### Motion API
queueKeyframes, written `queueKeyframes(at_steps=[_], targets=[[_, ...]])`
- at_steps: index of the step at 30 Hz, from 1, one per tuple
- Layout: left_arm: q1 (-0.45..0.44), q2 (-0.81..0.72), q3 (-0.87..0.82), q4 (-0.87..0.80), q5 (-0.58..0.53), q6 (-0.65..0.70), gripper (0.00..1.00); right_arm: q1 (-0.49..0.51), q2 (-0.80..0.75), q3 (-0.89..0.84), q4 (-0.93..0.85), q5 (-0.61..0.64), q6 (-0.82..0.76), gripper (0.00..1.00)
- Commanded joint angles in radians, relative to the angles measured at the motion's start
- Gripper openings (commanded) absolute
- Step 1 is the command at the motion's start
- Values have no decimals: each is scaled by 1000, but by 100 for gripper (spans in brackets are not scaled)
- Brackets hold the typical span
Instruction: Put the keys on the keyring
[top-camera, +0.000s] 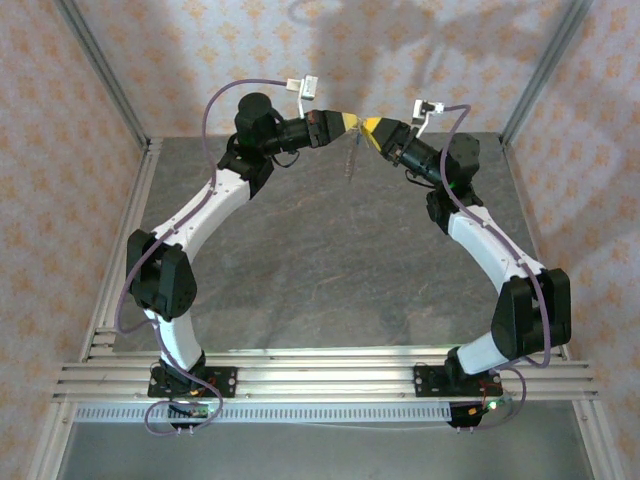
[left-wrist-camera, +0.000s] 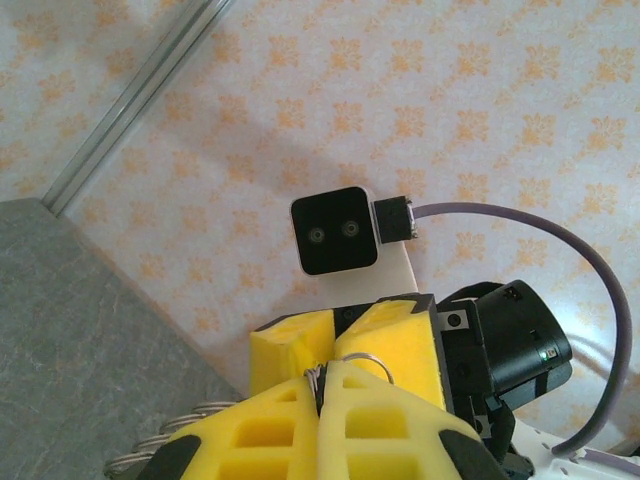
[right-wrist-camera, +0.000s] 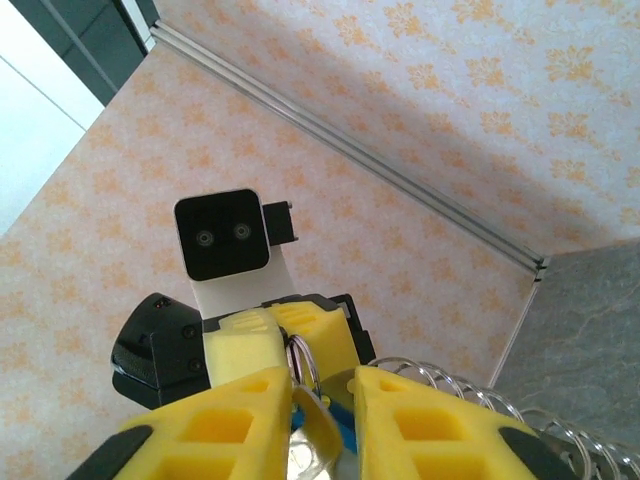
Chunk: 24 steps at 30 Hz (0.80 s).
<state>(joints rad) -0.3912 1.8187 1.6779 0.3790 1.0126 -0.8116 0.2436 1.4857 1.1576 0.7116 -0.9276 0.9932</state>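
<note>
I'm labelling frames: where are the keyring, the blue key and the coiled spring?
keyring (right-wrist-camera: 308, 362): right wrist view, wire loop.
blue key (right-wrist-camera: 345, 438): right wrist view, blue head.
coiled spring (right-wrist-camera: 490, 400): right wrist view, middle coils.

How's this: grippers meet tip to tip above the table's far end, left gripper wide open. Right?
No. The left gripper is shut, pinched on the keyring wire, as the left wrist view shows. The rest holds: it meets the right gripper tip to tip above the far end of the table.
</note>
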Motion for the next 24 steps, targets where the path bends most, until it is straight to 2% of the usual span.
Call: queueKeyframes(at_steps=[1, 3, 24], targets=[[-9, -50, -1, 52, 3, 2, 0, 6, -3, 24, 53, -1, 2, 6], [-8, -50, 0, 51, -2, 2, 0, 6, -7, 15, 56, -5, 3, 0], [-9, -67, -1, 64, -42, -3, 0, 13, -71, -168, 68, -21, -13, 0]])
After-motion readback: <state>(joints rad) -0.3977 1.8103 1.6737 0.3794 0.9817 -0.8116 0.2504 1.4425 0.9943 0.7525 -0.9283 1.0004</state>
